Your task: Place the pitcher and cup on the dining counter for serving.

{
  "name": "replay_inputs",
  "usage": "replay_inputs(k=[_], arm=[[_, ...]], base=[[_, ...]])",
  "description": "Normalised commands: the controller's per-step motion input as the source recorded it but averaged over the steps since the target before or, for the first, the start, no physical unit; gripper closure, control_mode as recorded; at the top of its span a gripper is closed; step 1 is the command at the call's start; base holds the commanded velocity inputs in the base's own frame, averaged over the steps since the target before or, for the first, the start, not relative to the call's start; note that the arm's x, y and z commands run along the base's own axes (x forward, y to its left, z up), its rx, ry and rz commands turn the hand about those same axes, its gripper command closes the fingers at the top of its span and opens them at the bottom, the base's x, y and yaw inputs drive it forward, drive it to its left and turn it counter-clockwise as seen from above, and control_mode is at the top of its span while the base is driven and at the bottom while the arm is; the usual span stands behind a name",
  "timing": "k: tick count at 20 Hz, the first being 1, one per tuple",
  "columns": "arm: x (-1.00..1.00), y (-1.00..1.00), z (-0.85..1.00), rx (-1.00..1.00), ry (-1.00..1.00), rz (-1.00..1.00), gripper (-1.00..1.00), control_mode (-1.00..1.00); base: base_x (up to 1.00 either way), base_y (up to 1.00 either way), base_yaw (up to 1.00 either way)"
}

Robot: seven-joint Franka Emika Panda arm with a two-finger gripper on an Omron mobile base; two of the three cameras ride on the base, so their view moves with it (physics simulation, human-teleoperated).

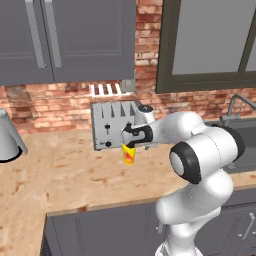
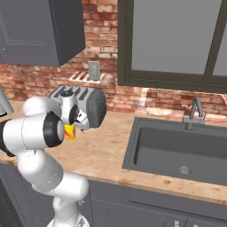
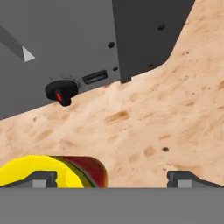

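Along a brick-backed kitchen wall, a wood-grain counter [image 1: 65,175] runs over grey cabinet fronts, with dark wall cupboards [image 1: 65,40] hung above it and a large window [image 2: 177,40] to the right. Beneath that window a dark sink [image 2: 177,150] with a bent faucet [image 2: 193,111] is sunk into the countertop. My white arm reaches in from the near edge, and its bulky elbow covers much of the counter's right part in the left base view. A grey toaster [image 1: 112,125] stands against the wall, its slotted top and front dial facing me; seen from the hand, its grey side rises just beyond the gripper, with a black knob [image 3: 61,92] marked in red low on it, close above the countertop. At the far left edge, well apart from the toaster, the grey flared base of the pitcher [image 1: 9,137] stands on the counter. The cup [image 1: 129,154], a small yellow tumbler with a red-orange patch, stands upright on the countertop just in front of the toaster. My gripper [image 1: 131,141] hangs directly over it with the jaws spread wide and nothing grasped. From the hand, the cup's rim shows beside one dark fingertip [image 3: 39,178], while the other fingertip stands off over bare wood.
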Motion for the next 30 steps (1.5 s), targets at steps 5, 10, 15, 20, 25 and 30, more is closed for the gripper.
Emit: replay_inputs(k=[5,10,15,20,25,30], arm=[[0.01,0.00,-0.31,0.00,0.03,0.00,-1.00,-1.00],[0.00,0.00,-0.33,0.00,0.00,0.00,-1.00,-1.00],[0.00,0.00,-0.09,0.00,0.00,0.00,-1.00,-1.00],[0.00,0.00,-0.40,0.00,0.02,0.00,1.00,-1.00],[0.00,0.00,-0.42,0.01,0.01,0.00,1.00,-1.00],[0.00,0.00,-0.02,0.00,-0.01,0.00,1.00,-1.00]], base=[[0.00,0.00,0.00],[0.00,0.00,0.00],[0.00,0.00,0.00],[0.00,0.00,0.00],[0.00,0.00,0.00],[0.00,0.00,0.00]])
